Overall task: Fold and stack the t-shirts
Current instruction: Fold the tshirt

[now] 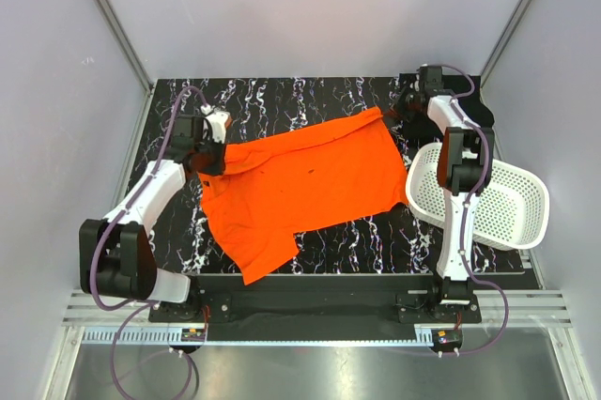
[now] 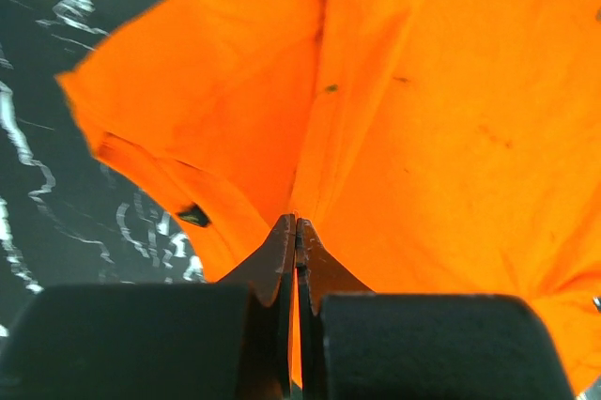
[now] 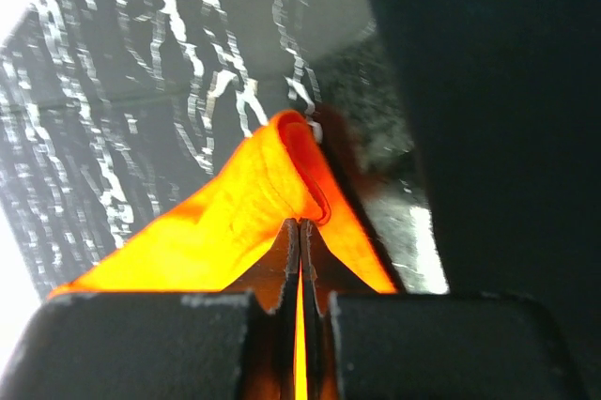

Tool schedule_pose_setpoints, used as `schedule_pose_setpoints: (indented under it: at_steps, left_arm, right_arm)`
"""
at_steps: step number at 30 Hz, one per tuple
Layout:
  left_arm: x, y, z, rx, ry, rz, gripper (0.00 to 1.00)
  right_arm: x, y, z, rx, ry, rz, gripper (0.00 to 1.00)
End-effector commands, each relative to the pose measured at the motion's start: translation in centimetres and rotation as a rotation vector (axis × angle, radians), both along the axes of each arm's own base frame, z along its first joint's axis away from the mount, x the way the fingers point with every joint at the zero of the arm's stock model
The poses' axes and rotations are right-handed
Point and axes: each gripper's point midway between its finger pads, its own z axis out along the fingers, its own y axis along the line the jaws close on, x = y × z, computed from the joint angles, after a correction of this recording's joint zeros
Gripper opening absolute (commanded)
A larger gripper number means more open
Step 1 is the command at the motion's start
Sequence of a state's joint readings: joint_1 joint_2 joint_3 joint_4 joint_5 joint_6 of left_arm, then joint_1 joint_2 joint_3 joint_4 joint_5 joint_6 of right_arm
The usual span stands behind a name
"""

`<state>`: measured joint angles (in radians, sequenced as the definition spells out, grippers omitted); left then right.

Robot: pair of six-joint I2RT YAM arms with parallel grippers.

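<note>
Black marble-patterned table [image 1: 282, 104] with white veins fills your workspace, and on it the orange t-shirt [image 1: 300, 189] lies spread across the middle, mostly flat, its long side running from the near left up toward the far right. One loose corner trails toward the near edge between the two arm bases. Your left gripper [image 1: 208, 158] is shut and empty above the shirt's left edge. In the left wrist view its fingers [image 2: 277, 264] are pressed together with nothing between them and orange cloth below, and the fabric fans away in folds, with a small dark tag [image 2: 194, 215] showing at the left. Your right gripper [image 1: 396, 116] is clenched on the far right corner, where the right wrist view shows a rolled hem rising just above the closed fingertips. Beside that corner a dark mass [image 3: 488, 118] fills the right of the wrist view; it may be the black shirt, but the picture is too dim for you to tell. A white perforated basket [image 1: 512, 203] sits tilted at the table's right edge, just beside the shirt's right side and partly behind the right arm. Pale grey walls [image 1: 310, 6] enclose the table on three sides.
</note>
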<state>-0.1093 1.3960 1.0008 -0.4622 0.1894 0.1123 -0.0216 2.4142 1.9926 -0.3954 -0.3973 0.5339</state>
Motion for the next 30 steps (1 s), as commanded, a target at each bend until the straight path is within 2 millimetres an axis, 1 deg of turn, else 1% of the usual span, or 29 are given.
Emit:
schedule_pose_setpoints:
  at_steps: [1, 3, 6, 9, 11, 13, 16, 19, 20, 23, 26, 30]
  left_arm:
    - [-1.2, -0.9, -1.4, -0.001, 0.054, -0.007, 0.00]
    - [-1.7, -1.1, -2.5, 0.002, 0.099, -0.015, 0.00]
    - [-2.3, -1.0, -3.9, 0.033, 0.146, -0.025, 0.00]
    - [-2.5, -0.7, -3.8, 0.075, 0.152, -0.025, 0.00]
    - [-2.4, -0.5, -3.2, 0.081, 0.134, -0.018, 0.00]
    - [-2.3, -0.5, -2.2, 0.080, 0.110, -0.013, 0.00]
    - [-2.3, 0.0, -0.2, 0.087, 0.048, 0.009, 0.00]
    - [-2.5, 0.0, 0.9, 0.081, 0.026, 0.013, 0.00]
    - [-2.7, -0.3, 1.3, 0.068, 0.017, 0.004, 0.00]
    - [-3.0, -0.5, 1.6, 0.059, 0.021, -0.006, 0.00]
    - [-3.8, -0.4, 1.0, 0.067, 0.046, -0.011, 0.00]
    - [-4.5, 0.1, -0.1, 0.088, 0.068, -0.002, 0.00]
  right_arm:
    - [0.1, -1.1, 2.3, -0.069, -0.056, 0.001, 0.00]
    - [0.2, -1.1, 2.3, -0.066, -0.057, 0.002, 0.00]
    - [0.0, -0.7, 1.6, -0.042, -0.038, 0.011, 0.00]
    - [-0.3, -0.8, 1.3, -0.052, -0.030, 0.009, 0.00]
    - [-0.3, -1.2, 1.3, -0.072, -0.030, 0.004, 0.00]
    - [-0.2, -1.4, 2.0, -0.075, -0.042, 0.003, 0.00]
    - [-0.2, -1.6, 2.7, -0.088, -0.055, 0.000, 0.00]
    - [-0.1, -1.8, 3.1, -0.098, -0.060, -0.005, 0.00]
    - [-0.1, -1.9, 3.1, -0.099, -0.059, -0.010, 0.00]
    - [0.0, -1.7, 3.1, -0.087, -0.058, -0.007, 0.00]
    - [-0.3, -1.7, 3.1, -0.089, -0.054, -0.004, 0.00]
    - [-0.7, -1.9, 3.8, -0.101, -0.064, -0.006, 0.00]
